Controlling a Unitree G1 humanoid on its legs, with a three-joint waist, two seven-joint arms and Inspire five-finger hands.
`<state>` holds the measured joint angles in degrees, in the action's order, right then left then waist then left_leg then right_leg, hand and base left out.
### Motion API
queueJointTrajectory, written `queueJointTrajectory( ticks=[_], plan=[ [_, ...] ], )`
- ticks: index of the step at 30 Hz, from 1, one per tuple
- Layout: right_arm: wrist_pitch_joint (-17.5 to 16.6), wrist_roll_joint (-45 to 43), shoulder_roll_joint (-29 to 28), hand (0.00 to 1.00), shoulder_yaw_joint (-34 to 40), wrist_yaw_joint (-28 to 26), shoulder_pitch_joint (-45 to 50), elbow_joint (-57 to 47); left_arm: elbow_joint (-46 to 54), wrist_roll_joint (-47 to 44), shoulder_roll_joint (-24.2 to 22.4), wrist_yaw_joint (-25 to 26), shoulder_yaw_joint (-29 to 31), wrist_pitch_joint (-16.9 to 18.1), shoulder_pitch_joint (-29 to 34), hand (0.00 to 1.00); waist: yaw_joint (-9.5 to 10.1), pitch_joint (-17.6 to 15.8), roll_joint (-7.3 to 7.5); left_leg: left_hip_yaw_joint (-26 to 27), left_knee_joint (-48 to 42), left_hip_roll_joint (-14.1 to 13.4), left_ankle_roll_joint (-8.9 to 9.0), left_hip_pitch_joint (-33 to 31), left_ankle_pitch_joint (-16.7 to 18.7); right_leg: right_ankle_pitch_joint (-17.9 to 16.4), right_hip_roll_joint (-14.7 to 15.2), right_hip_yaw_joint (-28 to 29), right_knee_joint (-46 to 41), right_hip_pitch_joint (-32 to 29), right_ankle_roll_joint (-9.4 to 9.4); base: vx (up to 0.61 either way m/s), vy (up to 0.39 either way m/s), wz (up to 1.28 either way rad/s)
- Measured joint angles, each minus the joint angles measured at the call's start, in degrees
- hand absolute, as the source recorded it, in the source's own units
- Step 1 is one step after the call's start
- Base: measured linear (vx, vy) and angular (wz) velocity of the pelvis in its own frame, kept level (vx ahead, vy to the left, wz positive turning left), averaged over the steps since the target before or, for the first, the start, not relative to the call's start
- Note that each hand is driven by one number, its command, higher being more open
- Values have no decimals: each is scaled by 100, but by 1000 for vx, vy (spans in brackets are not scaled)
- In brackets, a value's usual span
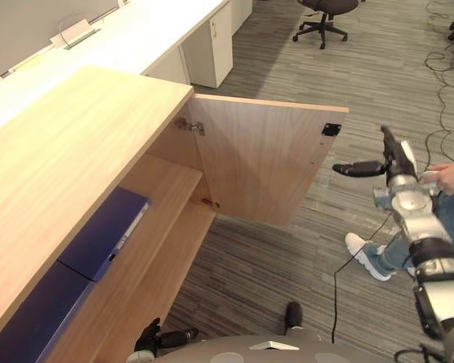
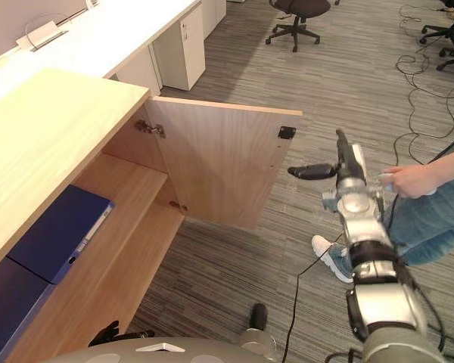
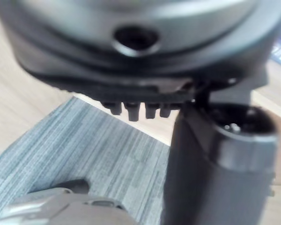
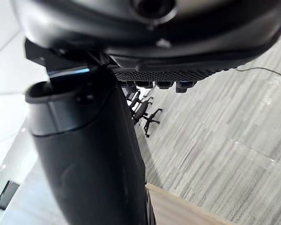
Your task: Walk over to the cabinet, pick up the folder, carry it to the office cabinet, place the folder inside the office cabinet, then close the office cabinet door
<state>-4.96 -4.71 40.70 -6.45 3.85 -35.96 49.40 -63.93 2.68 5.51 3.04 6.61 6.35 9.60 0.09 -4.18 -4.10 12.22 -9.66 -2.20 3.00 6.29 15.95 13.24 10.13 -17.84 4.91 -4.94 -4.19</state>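
Blue flat folder (image 1: pixel 106 231) on wooden shelf (image 1: pixel 163 185) — right hand (image 1: pixel 392 157), left hand (image 1: pixel 150 338) open-fingered, empty.

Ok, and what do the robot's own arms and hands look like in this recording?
The right arm is a chain of rounded silver-grey segments joined by black bands. The right hand is dark, with slim fingers and a thick rounded thumb, and pale casing towards the wrist. The left hand is equally dark; neither thumb bears a white cover.

Head pair overlooking cabinet door (image 1: pixel 265 159), wrists close-up
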Motion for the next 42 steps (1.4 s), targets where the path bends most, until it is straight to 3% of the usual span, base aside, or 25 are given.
queueJointTrajectory(
  ticks=[12,18,34,42],
  plan=[
    [-51,-2,187,100,-689,-155,-1863,737,220,-9,-17,2,10,109,28,100,138,-307,97,-278,165,73,4,-79,-184,9,111,-219,1,-1,0,-33,-13,12],
    [-96,285,268,100,-1632,-610,-2344,737,374,-9,-15,-12,108,129,34,100,158,-544,189,-336,201,89,-14,-95,-238,12,128,-234,1,-3,-4,-50,-17,4],
    [-237,1174,1321,100,-3623,-1565,-2793,589,487,-5,153,-242,-9,243,27,100,297,-675,384,-493,185,86,-19,-173,-259,12,139,-375,-29,18,-4,-10,-4,4],
    [-203,1364,1483,100,-3909,-1735,-2726,281,495,-5,260,-309,-182,240,-34,100,387,-701,428,-531,180,45,-17,-175,-257,-26,78,-397,-30,37,30,-13,-8,1]
  ],
)
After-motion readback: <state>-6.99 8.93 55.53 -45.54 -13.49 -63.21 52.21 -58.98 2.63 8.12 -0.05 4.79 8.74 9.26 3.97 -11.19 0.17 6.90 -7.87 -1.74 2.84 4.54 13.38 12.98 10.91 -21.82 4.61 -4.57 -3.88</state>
